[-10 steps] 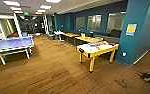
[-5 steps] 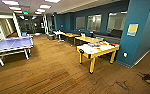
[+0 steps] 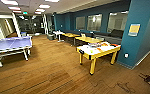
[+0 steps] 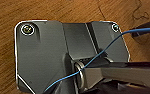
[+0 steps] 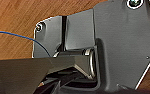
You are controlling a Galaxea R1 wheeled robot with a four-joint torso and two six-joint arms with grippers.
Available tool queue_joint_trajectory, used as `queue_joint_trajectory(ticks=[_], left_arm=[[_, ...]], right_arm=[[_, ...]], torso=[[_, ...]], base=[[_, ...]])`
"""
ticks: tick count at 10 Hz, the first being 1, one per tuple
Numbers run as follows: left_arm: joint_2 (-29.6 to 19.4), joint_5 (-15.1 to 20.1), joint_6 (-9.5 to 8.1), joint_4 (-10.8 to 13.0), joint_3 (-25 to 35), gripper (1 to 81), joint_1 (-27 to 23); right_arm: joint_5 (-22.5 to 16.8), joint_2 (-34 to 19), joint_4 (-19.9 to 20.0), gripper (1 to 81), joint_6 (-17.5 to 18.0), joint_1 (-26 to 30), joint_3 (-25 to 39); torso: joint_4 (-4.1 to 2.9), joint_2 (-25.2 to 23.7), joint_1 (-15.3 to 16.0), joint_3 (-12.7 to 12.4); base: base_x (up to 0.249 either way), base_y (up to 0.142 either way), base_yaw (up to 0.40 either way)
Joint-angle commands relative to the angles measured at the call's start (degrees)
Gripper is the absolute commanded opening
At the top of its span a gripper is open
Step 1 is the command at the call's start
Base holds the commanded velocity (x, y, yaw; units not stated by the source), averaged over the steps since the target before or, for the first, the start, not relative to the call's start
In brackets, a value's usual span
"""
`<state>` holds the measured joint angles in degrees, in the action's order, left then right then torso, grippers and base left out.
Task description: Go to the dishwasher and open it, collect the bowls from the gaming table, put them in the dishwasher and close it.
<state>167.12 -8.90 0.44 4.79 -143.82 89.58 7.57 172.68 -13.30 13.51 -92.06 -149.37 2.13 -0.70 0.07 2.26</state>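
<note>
- Bowls (image 3: 104, 45) lie on the white top of the gaming table (image 3: 91, 55), as small orange and red spots near its far end; how many there are is too blurred to tell.
- Gaming table, with yellow sides and legs, stands on the wooden floor (image 3: 56, 72), to the right of the middle in the head view, just beside a blue-green pillar (image 3: 138, 32).
- Behind it a row of yellow tables (image 3: 88, 39) runs along the blue wall with windows.
- Well apart, on the left, stands a blue ping-pong table (image 3: 11, 43).
- Dishwasher is not among these things, so I cannot judge if it is already open.
- Bowls are not yet collected, I think: they rest on the table and the robot is some way from it. Picking up, loading and closing are left.
- Both wrist views look down on the wooden floor past the robot's own dark plate and a blue cable (image 4: 108, 45); whether the grippers are released or clenched, I cannot tell.
</note>
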Motion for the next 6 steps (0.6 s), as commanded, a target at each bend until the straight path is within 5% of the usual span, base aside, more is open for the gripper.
queue_joint_trajectory(ticks=[1,6], left_arm=[[-0.47,2.75,0.53,0.39,0.30,81.1,-2.34],[-0.47,2.75,0.53,0.39,0.30,81.1,-2.34]], right_arm=[[-2.47,0.15,-0.50,81.1,0.03,2.19,0.50],[-2.47,0.15,-0.50,81.1,-0.06,2.18,0.50]], torso=[[0.00,0.00,0.00,0.00],[0.00,0.00,0.00,0.00]], base=[[0.122,0.000,0.000],[0.122,0.026,0.000]])
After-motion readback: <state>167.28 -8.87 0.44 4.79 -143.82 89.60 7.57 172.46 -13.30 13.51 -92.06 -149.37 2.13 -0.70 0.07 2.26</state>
